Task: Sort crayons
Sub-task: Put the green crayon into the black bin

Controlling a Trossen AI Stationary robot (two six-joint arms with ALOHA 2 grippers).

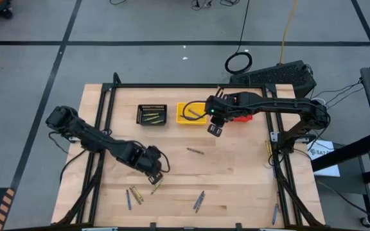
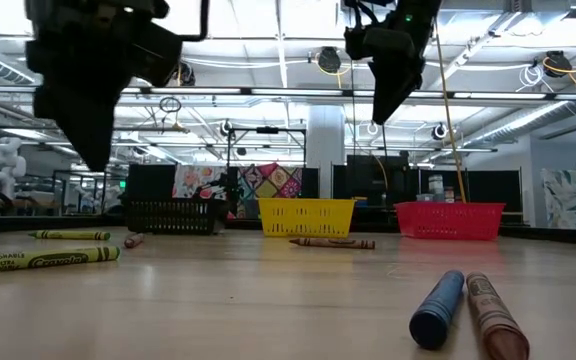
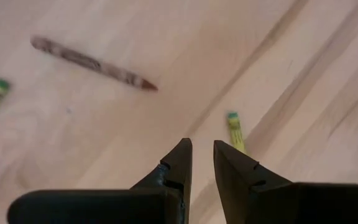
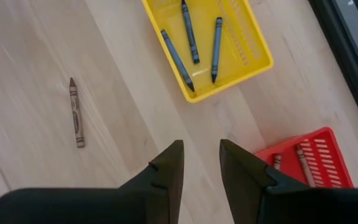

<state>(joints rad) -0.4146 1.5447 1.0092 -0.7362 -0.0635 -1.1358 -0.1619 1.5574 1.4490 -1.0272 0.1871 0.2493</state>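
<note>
Crayons lie scattered on the wooden table: a brownish-red one (image 1: 194, 151) in the middle, and olive-yellow and blue ones near the front edge (image 1: 133, 194) (image 1: 199, 201). My left gripper (image 1: 156, 174) hovers slightly open and empty above an olive-yellow crayon (image 3: 235, 130); a brownish-red crayon (image 3: 92, 62) lies farther off. My right gripper (image 1: 214, 130) is open and empty, above the table just in front of the yellow basket (image 4: 253, 37) and the red basket (image 4: 319, 155). The yellow basket holds three blue crayons (image 4: 190, 37). The red basket holds brownish-red ones (image 4: 303, 163).
A black basket (image 1: 151, 115) with olive-yellow crayons stands left of the yellow basket (image 1: 190, 113) at the far side. A blue crayon (image 2: 438, 308) and a brownish-red crayon (image 2: 493, 315) lie close to the front edge. A dark frame (image 1: 172, 86) borders the table.
</note>
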